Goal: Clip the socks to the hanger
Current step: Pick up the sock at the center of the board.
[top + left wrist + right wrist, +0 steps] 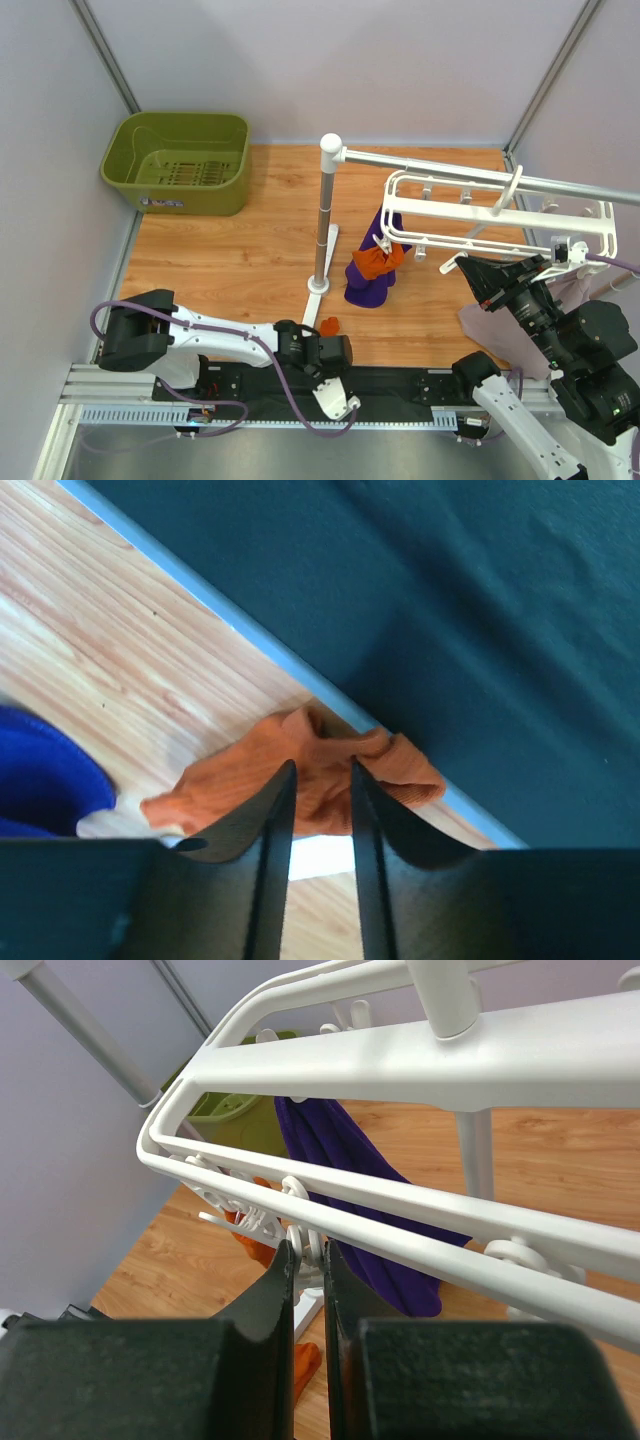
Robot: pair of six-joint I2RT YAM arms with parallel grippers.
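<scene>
Left gripper [322, 772] jaws nearly closed over a sock [225, 780]; can't tell if it's gripped. Right gripper [307, 1250] pinches a clip [303, 1234] on the hanger [400, 1050].

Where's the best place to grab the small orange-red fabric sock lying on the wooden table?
Pinch the bunched ridge across the middle of the orange-red sock, coming down from above. It lies crumpled low on the wooden table, one side against the pale edge strip, so sideways fingers would likely push it.

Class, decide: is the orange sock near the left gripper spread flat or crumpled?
Crumpled. The sock lies bunched in folds at the wooden table's edge, right at the left gripper's fingertips.
</scene>
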